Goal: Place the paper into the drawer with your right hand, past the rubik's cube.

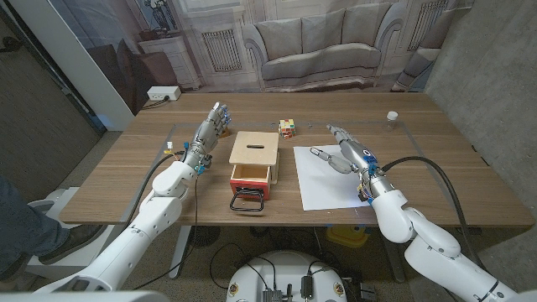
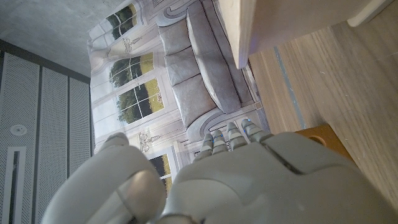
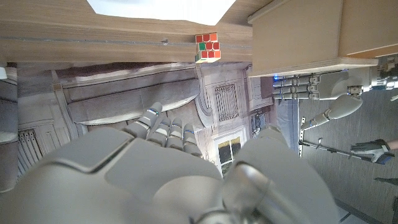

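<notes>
A white sheet of paper (image 1: 334, 178) lies flat on the table, right of a small wooden drawer box (image 1: 255, 151). Its drawer (image 1: 249, 175) is pulled out toward me, with a black handle (image 1: 248, 202) in front. The rubik's cube (image 1: 288, 127) stands behind the box's right corner and shows in the right wrist view too (image 3: 208, 47). My right hand (image 1: 342, 153) hovers over the paper's far part, fingers spread, holding nothing. My left hand (image 1: 212, 126) stands open just left of the box, fingers pointing away from me; it also appears in the right wrist view (image 3: 323, 93).
A small white cap-like object (image 1: 392, 117) sits near the table's far right edge. A person's leg (image 1: 18, 220) is at the picture's left edge, off the table. Bare wood stretches to the right of the paper and left of my left arm.
</notes>
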Controlling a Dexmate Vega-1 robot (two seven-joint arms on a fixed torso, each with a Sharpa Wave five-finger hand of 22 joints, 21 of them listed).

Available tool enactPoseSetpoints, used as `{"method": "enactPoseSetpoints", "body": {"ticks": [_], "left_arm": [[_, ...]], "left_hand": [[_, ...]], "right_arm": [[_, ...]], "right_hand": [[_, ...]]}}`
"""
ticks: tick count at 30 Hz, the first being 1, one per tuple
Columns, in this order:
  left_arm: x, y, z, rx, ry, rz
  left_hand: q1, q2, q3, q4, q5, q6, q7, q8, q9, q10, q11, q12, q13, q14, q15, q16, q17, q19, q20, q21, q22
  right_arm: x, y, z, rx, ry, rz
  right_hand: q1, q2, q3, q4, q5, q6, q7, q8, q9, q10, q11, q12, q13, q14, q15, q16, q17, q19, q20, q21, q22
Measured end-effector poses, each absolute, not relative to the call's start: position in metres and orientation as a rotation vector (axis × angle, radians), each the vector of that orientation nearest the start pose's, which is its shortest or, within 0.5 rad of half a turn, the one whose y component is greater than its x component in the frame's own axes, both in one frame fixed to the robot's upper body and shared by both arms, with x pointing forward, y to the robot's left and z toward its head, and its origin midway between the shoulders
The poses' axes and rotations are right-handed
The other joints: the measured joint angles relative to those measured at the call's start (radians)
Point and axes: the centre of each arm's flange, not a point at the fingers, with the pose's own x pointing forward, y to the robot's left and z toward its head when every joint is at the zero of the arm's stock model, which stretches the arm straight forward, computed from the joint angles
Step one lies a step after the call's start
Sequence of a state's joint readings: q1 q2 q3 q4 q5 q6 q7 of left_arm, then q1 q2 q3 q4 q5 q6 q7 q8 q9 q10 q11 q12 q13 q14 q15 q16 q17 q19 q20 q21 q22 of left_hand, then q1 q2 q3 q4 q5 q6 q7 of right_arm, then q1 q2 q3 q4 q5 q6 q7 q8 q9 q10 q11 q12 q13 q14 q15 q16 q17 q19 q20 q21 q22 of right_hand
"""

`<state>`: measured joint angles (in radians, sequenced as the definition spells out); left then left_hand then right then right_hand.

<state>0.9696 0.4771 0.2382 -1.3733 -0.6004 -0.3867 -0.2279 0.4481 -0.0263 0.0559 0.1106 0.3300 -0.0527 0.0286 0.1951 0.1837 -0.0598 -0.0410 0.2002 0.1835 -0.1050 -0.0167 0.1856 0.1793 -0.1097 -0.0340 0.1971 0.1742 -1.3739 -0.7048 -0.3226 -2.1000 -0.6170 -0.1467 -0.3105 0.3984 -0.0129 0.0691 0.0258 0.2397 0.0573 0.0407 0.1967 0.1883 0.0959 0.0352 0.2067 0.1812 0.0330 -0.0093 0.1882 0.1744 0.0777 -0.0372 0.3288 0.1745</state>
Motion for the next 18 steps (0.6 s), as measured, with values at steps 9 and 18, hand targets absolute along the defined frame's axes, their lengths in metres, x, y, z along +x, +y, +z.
{"method": "enactPoseSetpoints", "body": {"ticks": [9,18], "left_arm": [[0.6180,0.2938,-0.0417,-0.016,-0.704,-0.331],[0.6181,0.2944,-0.0408,-0.017,-0.708,-0.328]], "left_hand": [[0.003,0.003,0.000,0.000,0.000,0.000,0.000,0.000,0.000,0.000,0.000,0.000,0.000,0.000,0.000,0.000,0.000,0.000,0.000,0.000,0.000],[0.004,0.004,-0.004,0.001,0.000,0.005,-0.006,0.000,0.000,0.006,0.006,0.000,0.000,0.000,0.000,0.000,0.000,0.000,0.000,0.000,0.000]], "right_arm": [[0.4849,-0.2057,-0.0834,-1.197,-0.721,-0.116],[0.4867,-0.2030,-0.0838,-1.236,-0.698,-0.115]], "right_hand": [[0.000,0.000,0.000,0.000,0.004,0.005,-0.005,0.000,0.000,0.000,0.000,0.000,0.000,0.000,0.000,0.000,0.000,0.004,0.004,-0.004,0.000],[0.003,0.003,0.000,0.000,0.008,0.011,-0.011,0.000,0.000,0.000,0.000,0.000,0.000,0.000,0.000,0.000,0.000,0.007,0.000,-0.008,0.000]]}}
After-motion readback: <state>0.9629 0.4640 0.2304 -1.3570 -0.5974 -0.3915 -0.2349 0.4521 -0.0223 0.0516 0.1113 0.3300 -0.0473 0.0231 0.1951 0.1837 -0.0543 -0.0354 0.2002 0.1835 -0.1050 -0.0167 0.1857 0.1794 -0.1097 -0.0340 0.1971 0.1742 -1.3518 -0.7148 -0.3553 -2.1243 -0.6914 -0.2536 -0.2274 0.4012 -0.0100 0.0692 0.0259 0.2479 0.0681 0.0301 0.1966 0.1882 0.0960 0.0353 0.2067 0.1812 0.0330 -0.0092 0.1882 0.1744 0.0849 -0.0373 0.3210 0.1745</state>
